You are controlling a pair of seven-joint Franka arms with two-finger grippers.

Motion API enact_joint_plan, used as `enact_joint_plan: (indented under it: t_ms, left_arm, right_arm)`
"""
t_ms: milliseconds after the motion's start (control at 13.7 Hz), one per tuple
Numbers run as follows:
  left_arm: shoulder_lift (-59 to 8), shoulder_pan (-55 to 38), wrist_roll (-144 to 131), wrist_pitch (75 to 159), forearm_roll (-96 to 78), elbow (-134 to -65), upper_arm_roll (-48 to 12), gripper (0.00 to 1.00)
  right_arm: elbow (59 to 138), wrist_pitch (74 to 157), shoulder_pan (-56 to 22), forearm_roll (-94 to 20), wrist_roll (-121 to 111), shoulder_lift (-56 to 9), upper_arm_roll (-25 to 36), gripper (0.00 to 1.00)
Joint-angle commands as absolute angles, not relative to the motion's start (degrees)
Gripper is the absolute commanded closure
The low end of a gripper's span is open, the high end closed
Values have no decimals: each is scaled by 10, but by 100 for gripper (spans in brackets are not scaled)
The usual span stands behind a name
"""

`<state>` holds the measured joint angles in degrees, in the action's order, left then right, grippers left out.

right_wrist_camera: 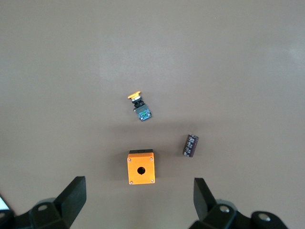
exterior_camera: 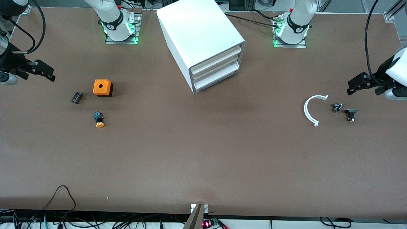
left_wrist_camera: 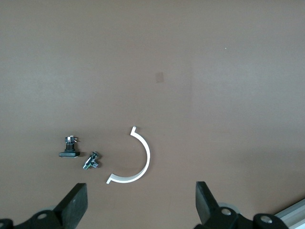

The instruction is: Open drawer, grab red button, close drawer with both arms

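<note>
The white cabinet (exterior_camera: 200,31) stands at the table's middle, between the two arm bases. Its three alike drawers (exterior_camera: 216,69) are all pushed in. The red-capped button is hidden from view. My right gripper (exterior_camera: 49,73) hangs open and empty at the right arm's end of the table, above the orange box; its wrist view shows the jaws wide apart (right_wrist_camera: 139,198). My left gripper (exterior_camera: 352,87) hangs open and empty at the left arm's end, above the white half ring; its jaws are wide apart in the wrist view too (left_wrist_camera: 141,200). Both arms wait.
An orange box with a hole (exterior_camera: 102,87), a dark cylinder (exterior_camera: 76,97) and an orange-yellow capped button (exterior_camera: 99,120) lie near the right arm's end. A white half ring (exterior_camera: 310,109), a small metal part (exterior_camera: 337,107) and a black part (exterior_camera: 351,114) lie near the left arm's end.
</note>
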<state>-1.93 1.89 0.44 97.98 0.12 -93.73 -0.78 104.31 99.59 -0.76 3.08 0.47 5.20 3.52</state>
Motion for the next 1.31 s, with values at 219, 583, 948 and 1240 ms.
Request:
enact_joint_plan:
  t_ms: [219,583,948,1240]
  left_arm:
    - [-29,18,8,965,5,-913,-12,0]
    - [-36,16,8,967,4,-911,-10,0]
    - [-37,12,9,970,3,-909,-13,0]
    - [-51,13,17,976,-13,-919,-18,0]
  right_arm:
    - [1039,993,-8,22,4,55,36,0]
    - [1039,993,-8,22,4,55,36,0]
    - [1035,998,-9,22,3,44,36,0]
    - [1001,994,-11,22,-3,10,33,0]
